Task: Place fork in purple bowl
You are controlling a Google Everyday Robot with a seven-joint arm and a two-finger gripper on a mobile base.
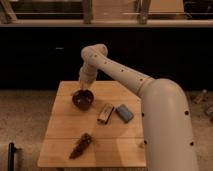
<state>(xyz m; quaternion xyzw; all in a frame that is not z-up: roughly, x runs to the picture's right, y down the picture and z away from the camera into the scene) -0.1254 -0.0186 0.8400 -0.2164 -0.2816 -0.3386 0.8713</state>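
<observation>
The arm's end effector [82, 90] hangs just over the purple bowl [83, 99] on the wooden surface [62, 129]. Its grip cannot be told. No fork shows, so placement is perhaps nearly finished.

A pale pincer [82, 88] hangs over the maroon purple bowl [83, 100] on a tan table [64, 125].

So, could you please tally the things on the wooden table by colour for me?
Purple: 1, the purple bowl
Brown: 2, the brown block and the lumpy object
Blue-grey: 1, the flat pad
Total: 4
The pincer hangs just above the purple bowl.
</observation>
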